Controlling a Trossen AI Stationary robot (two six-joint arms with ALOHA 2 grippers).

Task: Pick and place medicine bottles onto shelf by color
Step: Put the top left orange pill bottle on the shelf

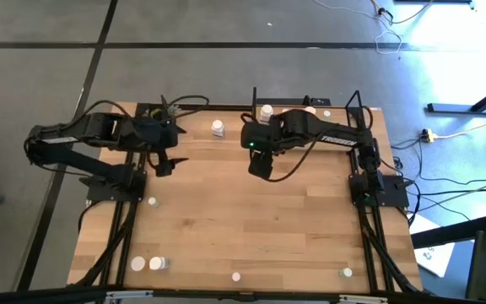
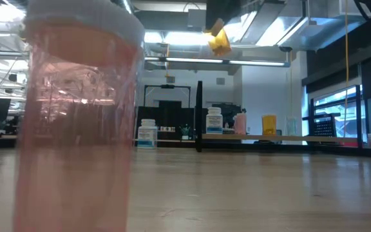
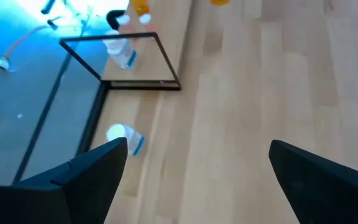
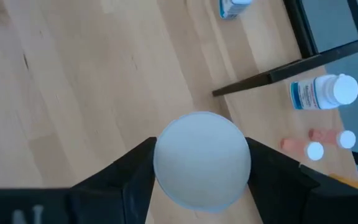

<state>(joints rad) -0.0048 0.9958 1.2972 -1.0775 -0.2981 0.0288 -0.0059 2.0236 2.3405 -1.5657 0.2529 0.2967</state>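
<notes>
My right gripper [image 1: 260, 165] is over the middle of the table's far half, shut on a medicine bottle whose round white cap [image 4: 202, 158] fills the right wrist view. In the low view its yellow-orange body [image 2: 219, 40] hangs high above the table. The shelf [image 2: 282, 137], a light board with black posts, stands at the far right. A white bottle [image 2: 214, 120], a pink one [image 2: 240, 122] and a yellow one [image 2: 269, 124] stand on it. My left gripper [image 1: 165, 162] hovers open at the far left, holding nothing. Other bottles [image 1: 218, 128] stand on the table. My right gripper pinches the bottle between its two fingers [image 4: 135, 168], one on each side just below the white cap's rim [image 4: 166, 180]. The fingers come steeply from above. The bottle is lifted clear of the table, cap toward the wrist, body hanging below.
A large pinkish bottle [image 2: 76, 116] stands right before the low camera. White bottles stand near the front edge [image 1: 137, 263], [image 1: 236, 276], [image 1: 347, 272] and at the left [image 1: 153, 201]. A white bottle [image 2: 147, 133] stands on the table left of the shelf post [image 2: 198, 116].
</notes>
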